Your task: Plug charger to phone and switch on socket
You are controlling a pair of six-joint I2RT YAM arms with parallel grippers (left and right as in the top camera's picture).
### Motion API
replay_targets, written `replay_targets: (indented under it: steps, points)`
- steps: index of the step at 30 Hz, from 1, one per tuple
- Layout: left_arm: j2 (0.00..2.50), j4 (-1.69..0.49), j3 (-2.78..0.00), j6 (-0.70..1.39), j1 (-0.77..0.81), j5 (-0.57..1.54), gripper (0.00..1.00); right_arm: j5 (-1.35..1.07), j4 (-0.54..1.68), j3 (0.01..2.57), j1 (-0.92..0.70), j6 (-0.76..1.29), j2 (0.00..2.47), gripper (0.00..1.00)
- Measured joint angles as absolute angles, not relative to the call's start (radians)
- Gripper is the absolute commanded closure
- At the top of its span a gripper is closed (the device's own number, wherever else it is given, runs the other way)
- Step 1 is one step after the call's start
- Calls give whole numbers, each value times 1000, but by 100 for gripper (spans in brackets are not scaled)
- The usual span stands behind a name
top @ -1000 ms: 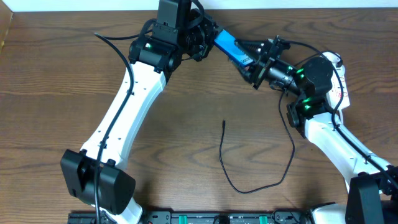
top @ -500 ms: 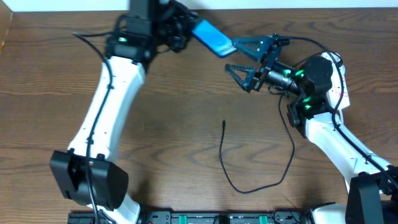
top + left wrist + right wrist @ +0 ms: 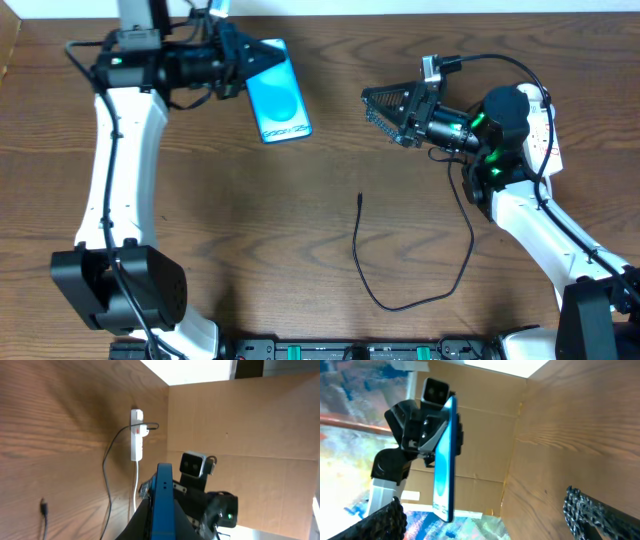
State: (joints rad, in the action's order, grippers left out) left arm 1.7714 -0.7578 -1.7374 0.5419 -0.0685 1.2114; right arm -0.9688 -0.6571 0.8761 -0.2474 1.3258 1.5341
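Phone (image 3: 277,92), a slim slab with a glossy blue screen, hangs clamped in the left gripper (image 3: 243,72) above the grained wooden bench (image 3: 250,230). Right gripper (image 3: 378,110) gapes, its ridged fingers apart and empty. Thin black charger (image 3: 354,250) curls loose mid-bench. White oblong socket (image 3: 136,440) lies at the bench's right side.

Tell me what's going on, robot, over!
Left tool shut on slim blue-screened phone, held in the air. Right tool open, empty. Thin black charger cable loose on wooden table, plugged into white socket, other end free. No blocker seen.
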Motion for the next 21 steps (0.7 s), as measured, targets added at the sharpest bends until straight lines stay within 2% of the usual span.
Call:
replay_targets:
  steps: [8, 17, 21]
  points:
    - [1771, -873, -1737, 393, -170, 1242, 92, -847, -398, 892, -255, 1262, 1533, 1]
    - [1771, -914, -1737, 332, -183, 1168, 93, -588, 190, 1048, -325, 1008, 1533, 1]
    - [1771, -914, -1737, 324, -183, 1152, 92, -442, 361, 1098, -390, 896, 1532, 1]
